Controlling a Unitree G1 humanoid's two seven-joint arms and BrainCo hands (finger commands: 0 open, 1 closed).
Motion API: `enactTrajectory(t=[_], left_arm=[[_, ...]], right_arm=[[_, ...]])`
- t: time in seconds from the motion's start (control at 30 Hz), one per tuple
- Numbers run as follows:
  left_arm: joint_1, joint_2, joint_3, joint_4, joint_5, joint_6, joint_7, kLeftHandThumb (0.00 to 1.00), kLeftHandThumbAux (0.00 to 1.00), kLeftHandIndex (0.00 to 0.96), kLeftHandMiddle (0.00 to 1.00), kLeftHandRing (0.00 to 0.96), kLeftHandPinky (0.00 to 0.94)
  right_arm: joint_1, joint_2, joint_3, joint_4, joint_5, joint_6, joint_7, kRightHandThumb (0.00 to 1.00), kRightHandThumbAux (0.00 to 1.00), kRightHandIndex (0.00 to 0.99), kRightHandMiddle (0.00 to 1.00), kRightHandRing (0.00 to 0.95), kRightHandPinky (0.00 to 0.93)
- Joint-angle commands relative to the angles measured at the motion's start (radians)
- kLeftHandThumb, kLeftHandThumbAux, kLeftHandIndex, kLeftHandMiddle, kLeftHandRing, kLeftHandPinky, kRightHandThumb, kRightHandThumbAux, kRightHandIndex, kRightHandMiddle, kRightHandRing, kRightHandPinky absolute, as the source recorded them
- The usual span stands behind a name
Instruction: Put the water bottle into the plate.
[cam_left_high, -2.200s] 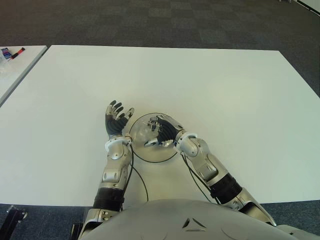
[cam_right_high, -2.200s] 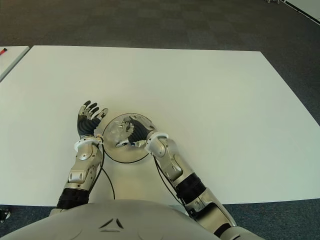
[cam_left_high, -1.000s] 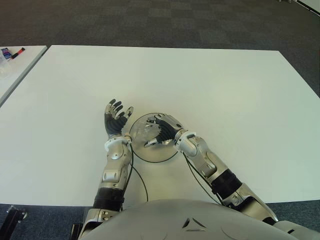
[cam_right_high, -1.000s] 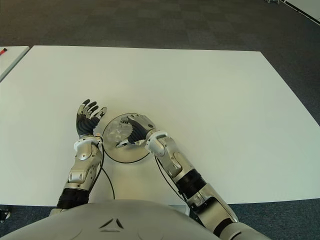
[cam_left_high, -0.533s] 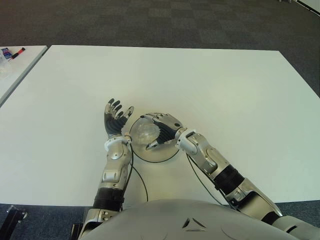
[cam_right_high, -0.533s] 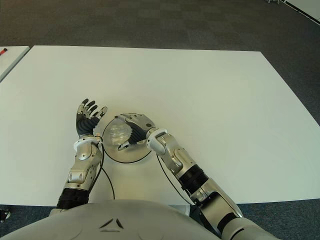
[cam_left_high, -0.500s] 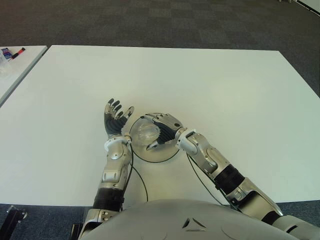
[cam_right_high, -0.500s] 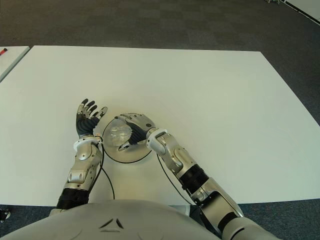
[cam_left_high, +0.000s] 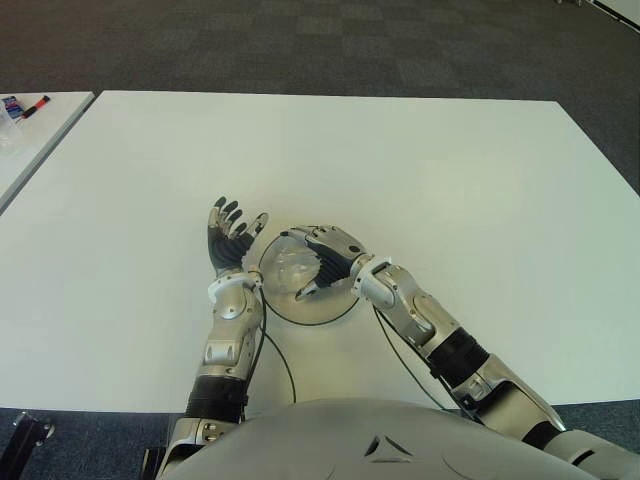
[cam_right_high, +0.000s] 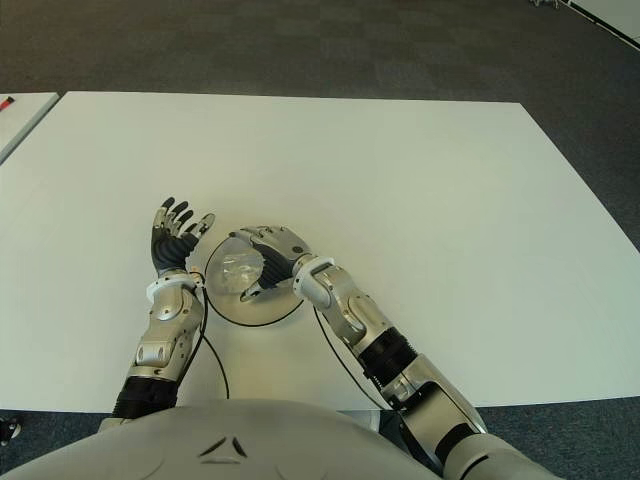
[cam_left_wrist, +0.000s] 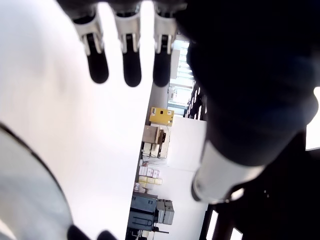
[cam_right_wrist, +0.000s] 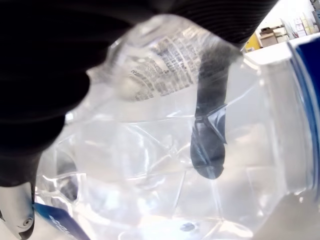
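Near the table's (cam_left_high: 450, 180) front edge, the left eye view shows the right hand (cam_left_high: 325, 255) curled round the bottle (cam_left_high: 290, 268), which sits over the plate (cam_left_high: 330, 312). Its long axis seems to point up toward the camera, so it reads as a round clear blob; I cannot tell whether its base touches the plate. The left hand (cam_left_high: 230, 245) shows just left of the plate, palm up, fingers spread, holding nothing.

From the right eye, the same layout: bottle (cam_right_high: 240, 272) inside the plate's dark rim (cam_right_high: 262, 322), the right hand (cam_right_high: 275, 255) wrapping it from the right side, the left hand (cam_right_high: 177, 238) apart from it.

Left wrist view: extended fingers (cam_left_wrist: 124, 60) over bare white table, nothing grasped.

Right wrist view: clear crinkled plastic with a printed label fills the frame, and a dark fingertip (cam_right_wrist: 209, 150) shows against the bottle (cam_right_wrist: 150, 165). The grip is opening, so what remains, I judge, is to finish letting go.
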Motion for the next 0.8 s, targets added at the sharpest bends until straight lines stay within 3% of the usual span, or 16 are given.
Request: enactTrajectory(t=[0.03, 0.4, 0.8], left_arm=[[0.019, -0.093, 0.002, -0.004, -0.007, 0.008, -0.004, 0.064, 0.91, 0.146, 0.208, 0.205, 0.23], [0.019, -0.092, 0.007, -0.001, -0.015, 0.008, -0.01, 0.076, 0.903, 0.147, 0.211, 0.206, 0.218], [0.018, -0.089, 0.008, 0.005, -0.024, 0.001, -0.018, 0.083, 0.903, 0.148, 0.207, 0.2, 0.211]], right_arm=[[0.016, -0.004, -0.014, 0.035, 0.019, 0.009, 0.003, 0.029, 0.81, 0.0, 0.0, 0.0, 0.0], [0.02, -0.002, -0.024, 0.042, 0.04, -0.002, -0.01, 0.0, 0.883, 0.0, 0.0, 0.0, 0.0], [0.021, 0.001, -0.03, 0.057, 0.052, -0.016, -0.029, 0.0, 0.896, 0.0, 0.0, 0.0, 0.0]])
